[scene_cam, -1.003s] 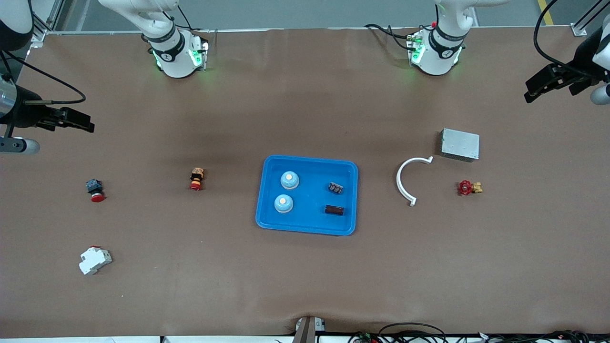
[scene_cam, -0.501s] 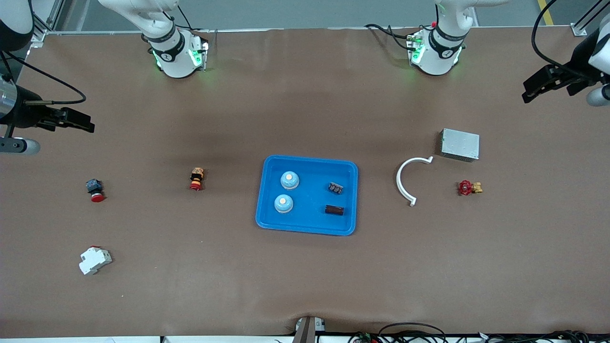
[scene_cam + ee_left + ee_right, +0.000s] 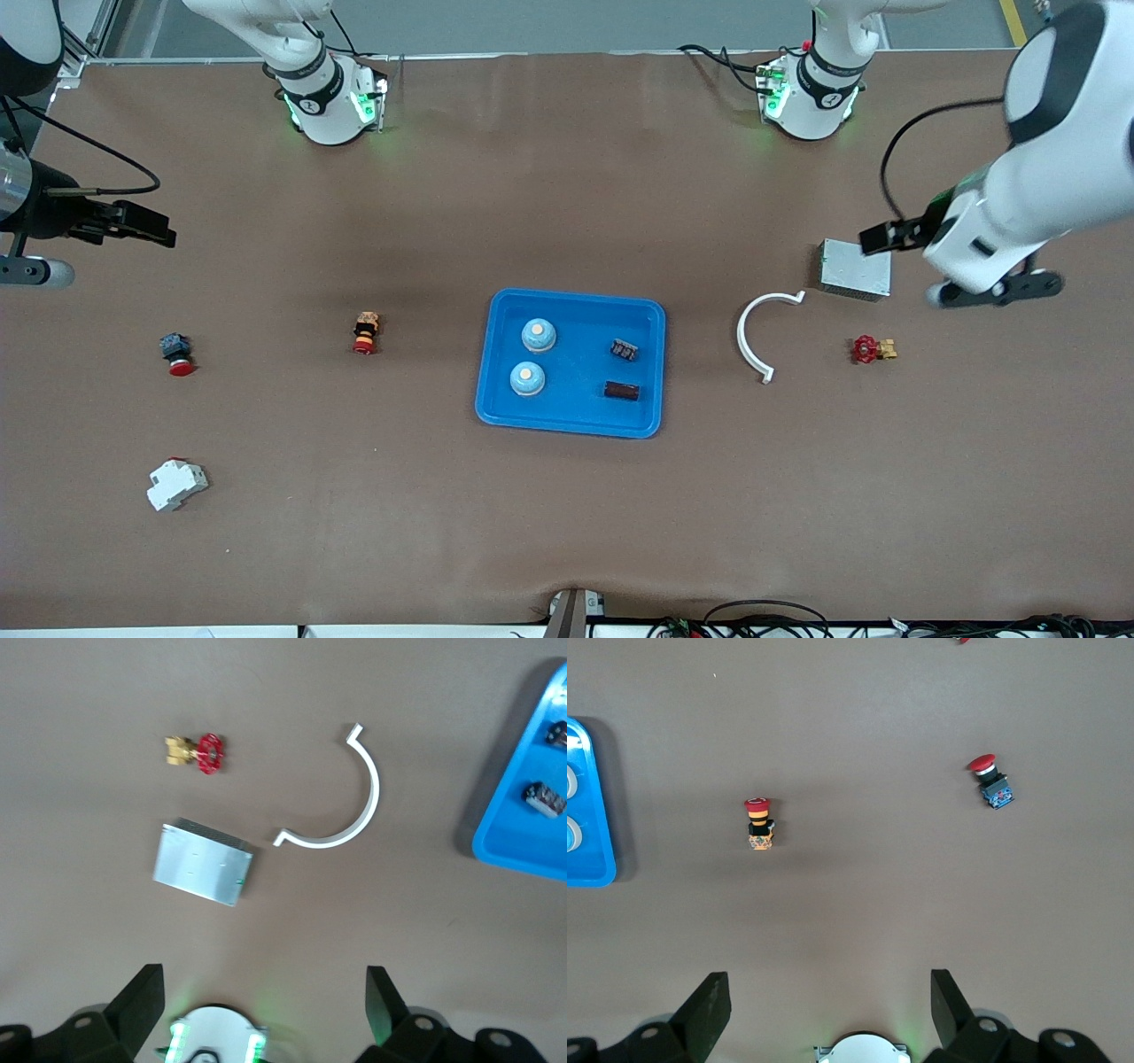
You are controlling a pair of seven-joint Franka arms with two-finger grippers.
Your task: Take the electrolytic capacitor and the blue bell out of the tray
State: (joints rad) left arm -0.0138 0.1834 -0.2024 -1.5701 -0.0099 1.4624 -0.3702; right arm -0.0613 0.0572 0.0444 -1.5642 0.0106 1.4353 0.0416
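A blue tray (image 3: 578, 298) sits mid-table. In it are two light-blue bells (image 3: 538, 335) (image 3: 527, 378) and two dark capacitors (image 3: 625, 349) (image 3: 622, 390). My left gripper (image 3: 879, 237) is open and empty, up in the air over the grey metal box (image 3: 855, 268). In the left wrist view (image 3: 264, 994) the tray's edge (image 3: 518, 842) and both capacitors (image 3: 545, 799) show. My right gripper (image 3: 146, 226) is open and empty, held high over the right arm's end of the table. The right wrist view (image 3: 829, 994) shows the tray's edge (image 3: 594, 815).
A white curved clip (image 3: 753, 332) and a red valve (image 3: 873, 349) lie near the metal box. Toward the right arm's end are an orange-and-red button (image 3: 365, 332), a blue-and-red button (image 3: 176, 353) and a white breaker (image 3: 176, 484).
My left arm has swung in from the table's edge, and its gripper is now over the metal box. The right arm and the objects have not moved.
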